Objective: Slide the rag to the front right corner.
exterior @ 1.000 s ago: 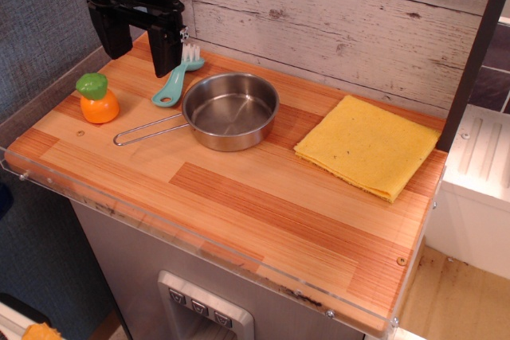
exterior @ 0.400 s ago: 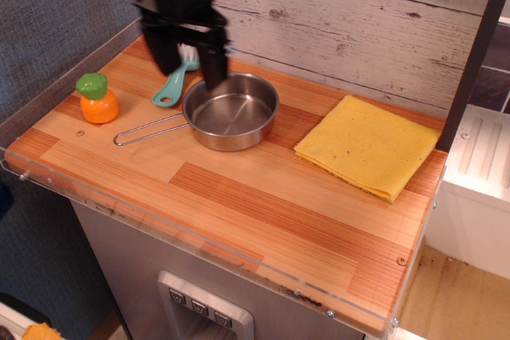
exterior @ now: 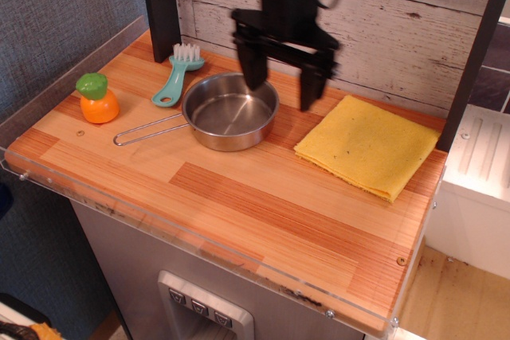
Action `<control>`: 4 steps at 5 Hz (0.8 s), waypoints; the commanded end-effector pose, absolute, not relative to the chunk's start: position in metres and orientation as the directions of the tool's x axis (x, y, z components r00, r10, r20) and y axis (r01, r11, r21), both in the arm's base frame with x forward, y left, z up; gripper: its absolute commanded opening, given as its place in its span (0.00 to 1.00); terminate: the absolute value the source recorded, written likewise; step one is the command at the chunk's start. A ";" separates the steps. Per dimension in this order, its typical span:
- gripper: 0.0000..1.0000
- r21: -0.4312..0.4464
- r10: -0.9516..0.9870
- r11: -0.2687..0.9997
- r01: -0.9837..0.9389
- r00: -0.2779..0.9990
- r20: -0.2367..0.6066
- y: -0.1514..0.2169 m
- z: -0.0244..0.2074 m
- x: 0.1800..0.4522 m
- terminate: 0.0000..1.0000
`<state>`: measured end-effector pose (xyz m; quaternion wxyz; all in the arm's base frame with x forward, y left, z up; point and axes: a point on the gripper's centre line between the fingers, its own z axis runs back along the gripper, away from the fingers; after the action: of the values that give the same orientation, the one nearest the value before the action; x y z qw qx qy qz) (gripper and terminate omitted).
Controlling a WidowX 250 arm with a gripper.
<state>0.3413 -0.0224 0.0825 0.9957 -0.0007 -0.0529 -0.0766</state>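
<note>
Over back of bench [exterior: 239, 220], gripper [exterior: 280, 85] hanging above steel pan [exterior: 229, 111], approaching rag [exterior: 368, 146]; jaws spread wide, holding nothing, touching nothing. Rag lying flat at back right. Next move probably calling for descent onto rag, then drag toward front right corner [exterior: 382, 292].

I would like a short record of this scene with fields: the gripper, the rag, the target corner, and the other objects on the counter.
gripper: gripper open, fingers pointing down, above the gap between pan and rag, holding nothing
rag: rag flat and folded, at the back right of the countertop, not touched
target: front right corner bare wood, with a small screw
pan: steel pan empty, handle pointing left
brush: teal brush behind the pan, to its left
toy: orange toy with green top near the left edge
</note>
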 end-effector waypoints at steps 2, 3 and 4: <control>1.00 -0.039 -0.101 0.993 0.108 0.984 0.145 -0.090 0.047 0.383 0.00; 1.00 -0.026 -0.129 0.991 0.133 0.983 0.132 -0.098 0.032 0.389 0.00; 1.00 0.023 -0.199 0.980 0.198 0.975 0.096 -0.103 0.007 0.391 0.00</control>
<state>0.3898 -0.0994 0.0080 0.9944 0.0068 -0.0456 -0.0947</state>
